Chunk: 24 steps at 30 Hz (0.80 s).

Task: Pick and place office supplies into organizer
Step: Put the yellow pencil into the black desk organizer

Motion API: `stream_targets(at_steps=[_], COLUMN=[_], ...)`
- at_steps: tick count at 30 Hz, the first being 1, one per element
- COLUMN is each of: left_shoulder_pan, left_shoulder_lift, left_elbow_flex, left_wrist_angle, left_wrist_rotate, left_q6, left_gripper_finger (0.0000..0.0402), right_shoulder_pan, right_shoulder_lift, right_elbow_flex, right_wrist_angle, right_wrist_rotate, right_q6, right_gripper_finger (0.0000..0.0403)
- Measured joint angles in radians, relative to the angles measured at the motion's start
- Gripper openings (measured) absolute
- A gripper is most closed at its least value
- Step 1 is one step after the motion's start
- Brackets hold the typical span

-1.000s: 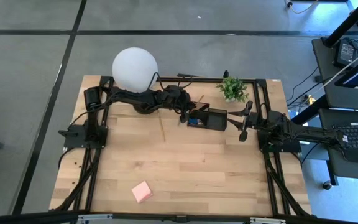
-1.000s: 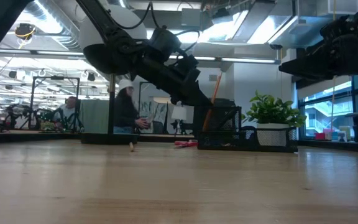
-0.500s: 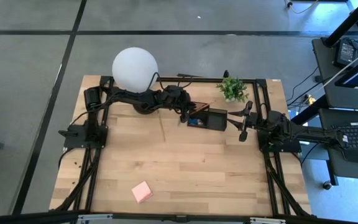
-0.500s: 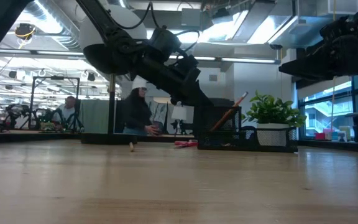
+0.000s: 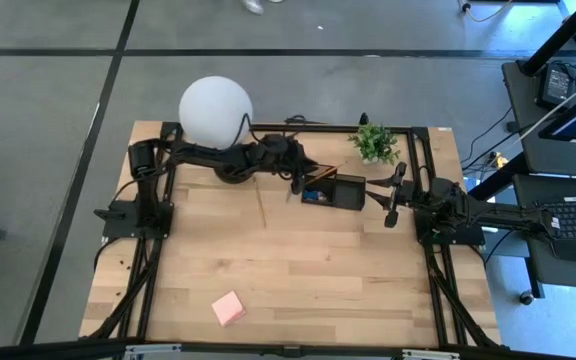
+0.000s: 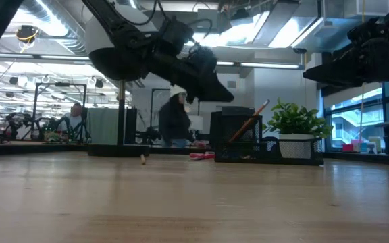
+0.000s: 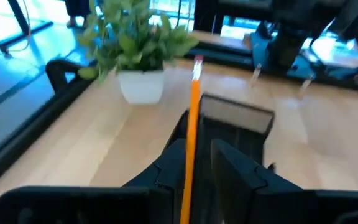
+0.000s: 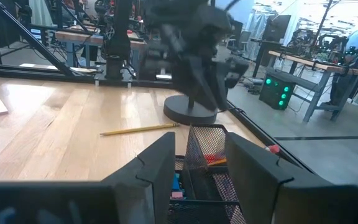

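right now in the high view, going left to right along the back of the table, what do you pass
lamp → left pincer → organizer → plant → right pincer

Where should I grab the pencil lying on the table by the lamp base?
Grip the pencil at mid-shaft, coming straight down from above with the fingers across its length. It lies flat on bare wood, clear of the organizer, so both sides look free.
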Motion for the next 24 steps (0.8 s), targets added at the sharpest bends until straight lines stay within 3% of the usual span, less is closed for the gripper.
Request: stream_targets(at_steps=[10,14,19,24], left_shoulder_pan=[-0.057,-0.100,-0.194,-0.299], left_shoulder_lift=[-0.137,-0.189,-0.237,-0.243], left_elbow_flex=[0.000,0.001,0.000,0.001], left_wrist_angle=[-0.072,-0.184,-0.308,-0.363], left_wrist_rotate=[0.064,0.086,0.092,0.195], left_q6=[-0.089,-0.218,-0.186,-0.263], left_gripper_finger=[0.0117,0.0133,0.0135,0.0128], right_shoulder_pan=[0.000,0.000,0.000,0.000], right_shoulder_lift=[0.000,0.000,0.000,0.000], right_elbow_flex=[0.000,0.000,0.000,0.000], right_wrist_angle=[0.000,0.000,0.000,0.000], right_wrist_rotate=[0.000,0.000,0.000,0.000], right_q6=[0.000,0.000,-0.004,-0.005], right_gripper_finger=[0.0145,0.0145,0.0145,0.0145])
